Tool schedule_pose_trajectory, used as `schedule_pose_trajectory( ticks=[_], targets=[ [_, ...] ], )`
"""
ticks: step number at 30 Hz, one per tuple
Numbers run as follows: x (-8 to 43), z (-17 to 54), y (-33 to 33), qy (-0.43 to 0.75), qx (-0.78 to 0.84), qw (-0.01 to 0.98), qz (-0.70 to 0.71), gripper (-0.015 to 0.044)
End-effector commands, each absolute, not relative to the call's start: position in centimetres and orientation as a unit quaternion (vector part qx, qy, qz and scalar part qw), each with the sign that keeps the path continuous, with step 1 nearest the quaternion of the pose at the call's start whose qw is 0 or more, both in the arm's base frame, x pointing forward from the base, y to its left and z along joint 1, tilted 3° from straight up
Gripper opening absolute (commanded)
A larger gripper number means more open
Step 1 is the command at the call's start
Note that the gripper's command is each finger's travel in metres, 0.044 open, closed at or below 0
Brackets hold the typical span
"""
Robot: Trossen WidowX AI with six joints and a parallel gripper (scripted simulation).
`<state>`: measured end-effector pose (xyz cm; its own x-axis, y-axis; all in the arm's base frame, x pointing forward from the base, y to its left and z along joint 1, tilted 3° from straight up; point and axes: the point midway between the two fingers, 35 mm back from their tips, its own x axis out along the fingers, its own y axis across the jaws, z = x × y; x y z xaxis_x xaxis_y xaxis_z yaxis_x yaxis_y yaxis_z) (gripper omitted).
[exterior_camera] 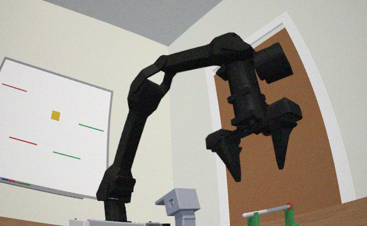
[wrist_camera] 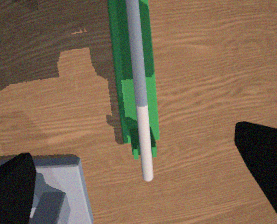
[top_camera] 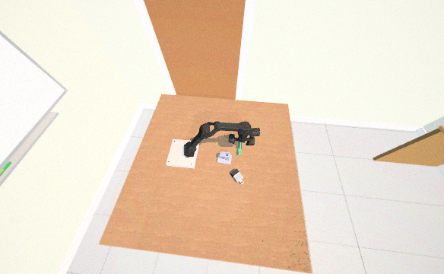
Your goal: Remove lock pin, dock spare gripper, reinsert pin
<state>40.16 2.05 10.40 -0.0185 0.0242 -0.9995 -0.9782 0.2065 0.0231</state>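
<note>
The lock pin, a grey rod (exterior_camera: 266,211) (wrist_camera: 137,65) (top_camera: 239,149) with a white end and a red tip, lies along the top of a green rack (exterior_camera: 253,220) (wrist_camera: 151,95). My gripper (top_camera: 241,141) (exterior_camera: 259,175) (wrist_camera: 136,148) is wide open and empty, above the rack and clear of the pin. The pale blue-grey mount (top_camera: 224,157) (exterior_camera: 187,199) (wrist_camera: 76,185) stands beside the rack with no pin visible through it. The spare gripper (top_camera: 237,176), dark at one end and white at the other, lies on the table apart from the mount. The inside of the socket cannot be made out.
The arm's white base plate (top_camera: 176,161) is at the left on the wooden table (top_camera: 191,213). The mount is between this plate and the green rack. The spare gripper is on the side of the mount towards the front of the table. A whiteboard (exterior_camera: 45,94) hangs on the wall.
</note>
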Motion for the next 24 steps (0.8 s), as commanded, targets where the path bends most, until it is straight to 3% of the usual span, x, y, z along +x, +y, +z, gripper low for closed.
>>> schedule_pose_trajectory(
  ticks=[1, 13, 19, 24],
  targets=[
    [40.3, 11.7, 2.1, 0.547, -0.436, 0.551, 0.455, 0.0440],
    [40.4, 15.3, 1.5, 0.561, -0.423, 0.572, 0.424, 0.0440],
    [40.4, 14.3, -5.7, 0.642, -0.254, 0.710, 0.139, 0.0440],
    [39.2, 13.8, -11.6, 0.616, -0.070, 0.776, -0.115, 0.0440]
  ],
)
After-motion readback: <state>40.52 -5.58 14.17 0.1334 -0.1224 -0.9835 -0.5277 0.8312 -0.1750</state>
